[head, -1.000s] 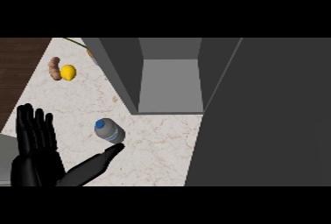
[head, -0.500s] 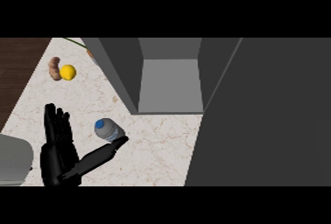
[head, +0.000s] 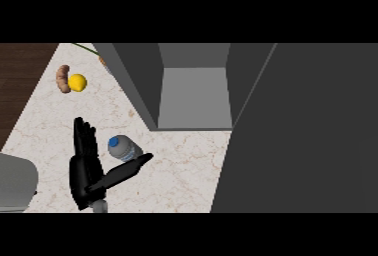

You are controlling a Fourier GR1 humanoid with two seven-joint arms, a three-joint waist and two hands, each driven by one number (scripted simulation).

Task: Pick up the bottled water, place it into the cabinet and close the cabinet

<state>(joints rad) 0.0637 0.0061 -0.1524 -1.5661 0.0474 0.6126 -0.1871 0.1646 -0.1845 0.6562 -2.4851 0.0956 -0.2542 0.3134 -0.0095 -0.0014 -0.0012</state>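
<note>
The left hand point(head: 86, 170) is open, fingers straight just left of the clear, blue-capped water bottle point(head: 125, 149) and thumb tip at its lower side, on the pale marble desk point(head: 177, 170) near the open grey cabinet point(head: 196, 95).

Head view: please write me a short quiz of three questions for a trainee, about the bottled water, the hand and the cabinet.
1. True or false: the bottled water is already inside the cabinet.
2. Choose one. The left hand is: A) curled round the bottled water; B) open, fingers straight, beside the bottled water; C) inside the cabinet.
3. Fill in the gap: the yellow fruit lies on the counter near the view's upper ____ corner.

Key: 1 false, it stands on the counter in front of the open cabinet; 2 B; 3 left.
</note>
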